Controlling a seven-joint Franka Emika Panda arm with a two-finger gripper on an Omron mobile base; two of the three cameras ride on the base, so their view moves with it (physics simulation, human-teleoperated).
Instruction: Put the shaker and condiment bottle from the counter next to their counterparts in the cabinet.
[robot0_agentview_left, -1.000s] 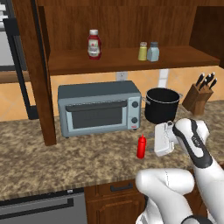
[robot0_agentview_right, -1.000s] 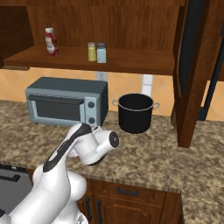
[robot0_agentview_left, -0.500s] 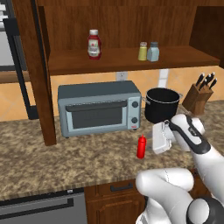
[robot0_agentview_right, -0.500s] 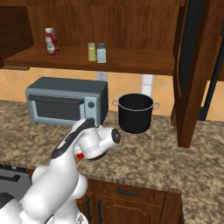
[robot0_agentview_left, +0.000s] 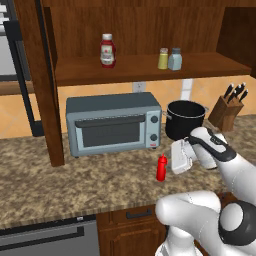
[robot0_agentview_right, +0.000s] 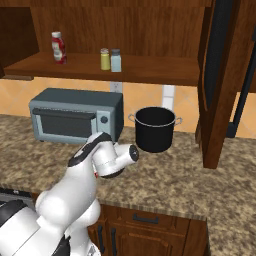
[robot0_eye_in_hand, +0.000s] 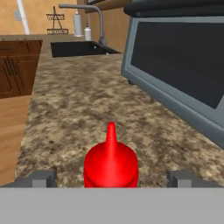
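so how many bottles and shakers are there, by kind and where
Red squeeze bottle on the counter: 1
Ketchup bottle on the cabinet shelf: 1
Shakers on the shelf: 2, the yellowish one and the blue-grey one
Total: 4

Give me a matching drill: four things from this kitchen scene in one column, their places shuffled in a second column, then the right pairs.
Things:
1. condiment bottle
2. shaker
3. black pot
4. knife block

Places:
A. on the cabinet shelf beside the yellowish-green shaker
B. on the counter just ahead of the open pincer
C. far right of the counter, by the wall
D. on the counter right of the toaster oven

Pairs: 1-B, 2-A, 3-D, 4-C
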